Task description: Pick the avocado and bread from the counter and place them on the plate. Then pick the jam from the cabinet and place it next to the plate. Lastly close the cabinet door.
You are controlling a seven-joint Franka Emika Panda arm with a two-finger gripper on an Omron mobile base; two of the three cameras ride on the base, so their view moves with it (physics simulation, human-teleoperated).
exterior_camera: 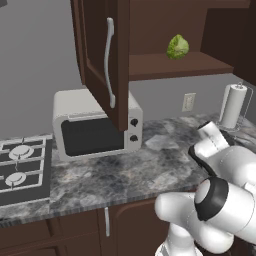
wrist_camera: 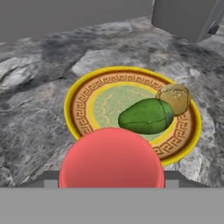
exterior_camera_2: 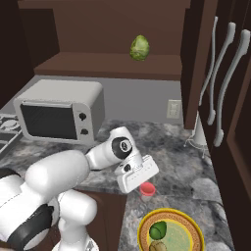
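Plate (wrist_camera: 83,105) has a yellow-orange rim, a brown Greek-key band and a pale green middle. Avocado (wrist_camera: 146,116) is dark glossy green, bread (wrist_camera: 174,97) golden-brown, jam (wrist_camera: 111,159) pinkish red. Tabletop (wrist_camera: 39,83) is grey marbled, cabinet door (exterior_camera: 102,55) dark brown with a silver handle.

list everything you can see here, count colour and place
plate: one, orange-yellow rim, pale green centre, on the counter
avocado: one, dark green, on the plate
bread: one, golden-brown, on the plate touching the avocado
jam: one, red, at the gripper, just short of the plate
leafy ball: one, pale green, on the cabinet shelf
cabinet door: one, dark brown, open
microwave: one, grey, on the counter
stove: one, left end
paper towel roll: one, white
gripper: one, white, over the jam
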